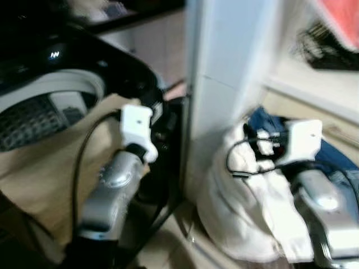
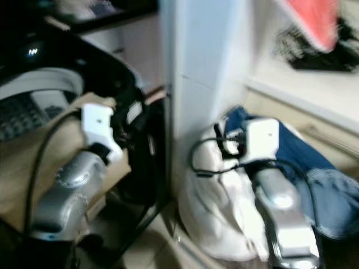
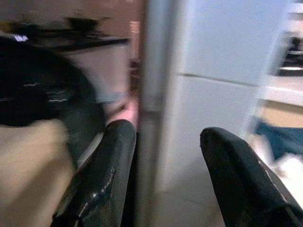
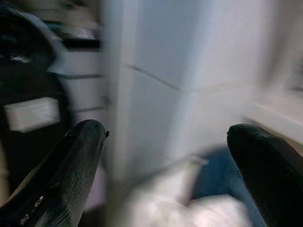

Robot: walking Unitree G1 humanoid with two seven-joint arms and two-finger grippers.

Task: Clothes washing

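All views are blurred. From the head camera I see a black top-loading washing machine (image 1: 84,61) at the robot's left, its grey drum opening (image 1: 39,112) exposed and a small white indicator lit on its top panel (image 1: 54,55). A tan sheet of cardboard stands at the machine's front edge. A tall white panel-like column (image 1: 224,73) stands between the machine and the right-hand area. At the foot of the column, on a pale floor (image 1: 168,246), sits a heap of laundry: a crumpled white garment (image 1: 247,207) touching a blue denim garment (image 1: 336,162) just behind it. A white shelf ledge (image 1: 314,84) runs behind the pile, with a red cloth (image 1: 342,22) hanging above. The left gripper (image 3: 165,161) hangs near the gap between machine and column, fingers spread apart, nothing between them. The right gripper (image 4: 165,156) hovers over the white and blue heap, fingers wide apart and empty.
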